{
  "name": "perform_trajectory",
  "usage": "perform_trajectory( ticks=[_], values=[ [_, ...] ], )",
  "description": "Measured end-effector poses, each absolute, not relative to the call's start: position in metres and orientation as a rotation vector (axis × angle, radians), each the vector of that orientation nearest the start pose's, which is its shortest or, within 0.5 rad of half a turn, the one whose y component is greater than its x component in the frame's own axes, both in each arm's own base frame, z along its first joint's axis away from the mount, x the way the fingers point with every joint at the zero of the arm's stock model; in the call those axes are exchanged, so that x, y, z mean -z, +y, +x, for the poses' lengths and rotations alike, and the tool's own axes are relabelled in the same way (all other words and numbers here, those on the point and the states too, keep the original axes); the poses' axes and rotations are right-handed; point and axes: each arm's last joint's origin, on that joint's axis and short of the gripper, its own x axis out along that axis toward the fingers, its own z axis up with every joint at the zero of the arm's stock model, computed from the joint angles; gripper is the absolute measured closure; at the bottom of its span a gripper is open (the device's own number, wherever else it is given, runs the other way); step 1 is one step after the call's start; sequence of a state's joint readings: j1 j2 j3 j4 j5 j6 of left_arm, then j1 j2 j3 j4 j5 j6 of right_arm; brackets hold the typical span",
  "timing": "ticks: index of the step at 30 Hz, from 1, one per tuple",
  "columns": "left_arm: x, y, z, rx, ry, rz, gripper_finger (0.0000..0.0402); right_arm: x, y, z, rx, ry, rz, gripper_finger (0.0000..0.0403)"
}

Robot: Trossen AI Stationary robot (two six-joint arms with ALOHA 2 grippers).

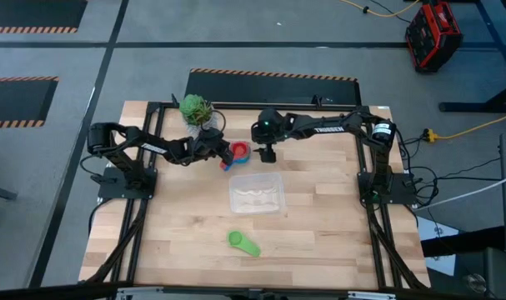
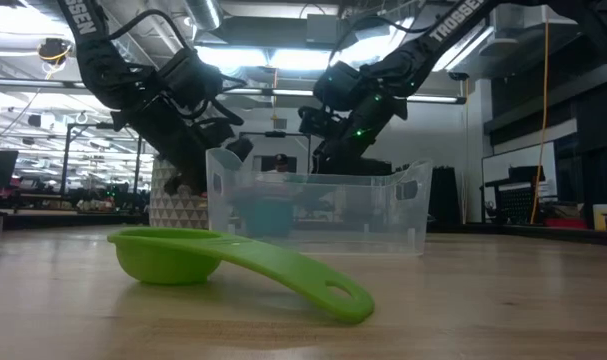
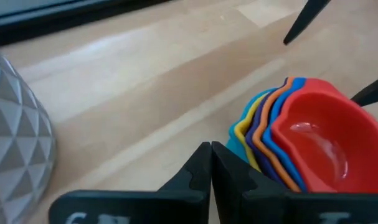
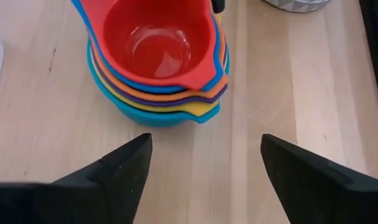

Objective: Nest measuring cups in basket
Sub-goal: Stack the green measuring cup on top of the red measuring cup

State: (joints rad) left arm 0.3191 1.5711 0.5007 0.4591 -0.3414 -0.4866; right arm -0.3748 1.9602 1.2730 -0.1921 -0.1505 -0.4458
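Note:
A nested stack of measuring cups [image 1: 238, 152], red on top and light blue at the bottom, stands on the table at the far middle. My left gripper [image 3: 212, 155] is shut, its tips right beside the stack's [image 3: 301, 143] left side. My right gripper [image 4: 204, 155] is open just right of the stack [image 4: 157, 56], slanting down, with nothing between its fingers. The clear basket [image 1: 256, 192] stands on its base nearer the middle of the table. A single green measuring cup [image 1: 243, 243] lies on the table near the front edge, bowl up. My left gripper brings its shut fingertips [image 3: 204, 163] up to the lowest, light blue cup's wall [image 3: 236, 148], slanting down from the table's left. I cannot tell whether they touch it. The stack stands upright on the table.
A small green plant [image 1: 196, 110] in a white patterned pot [image 3: 14, 137] stands at the far edge, close behind my left gripper. Bare wood lies to the left and right of the basket and around the green cup [image 2: 183, 255].

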Motion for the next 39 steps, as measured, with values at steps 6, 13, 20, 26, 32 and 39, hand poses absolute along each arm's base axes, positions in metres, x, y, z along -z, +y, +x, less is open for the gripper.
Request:
perform_trajectory(
  ticks=[6,13,20,26,32,39],
  values=[
    [-0.135,0.093,0.25,-0.762,0.465,-0.348,0.0397,-0.176,-0.145,0.38,-0.017,0.972,-0.172,0.0098],
    [-0.17,0.091,0.238,-0.788,0.385,-0.279,0.04,-0.214,-0.144,0.362,-0.07,1.028,-0.23,0.0098],
    [-0.206,0.082,0.22,-0.763,0.274,-0.289,0.0398,-0.255,-0.149,0.342,-0.008,0.94,-0.251,0.0098],
    [-0.233,0.063,0.21,-0.679,0.155,-0.293,0.0397,-0.289,-0.152,0.318,0.048,0.881,-0.26,0.0098],
    [-0.252,0.035,0.21,-0.547,0.099,-0.348,0.04,-0.31,-0.156,0.294,0.113,0.871,-0.203,0.0098],
    [-0.288,-0.001,0.222,-0.483,0.263,-0.394,0.0401,-0.298,-0.161,0.284,0.135,0.898,-0.168,0.0098]
  ],
)
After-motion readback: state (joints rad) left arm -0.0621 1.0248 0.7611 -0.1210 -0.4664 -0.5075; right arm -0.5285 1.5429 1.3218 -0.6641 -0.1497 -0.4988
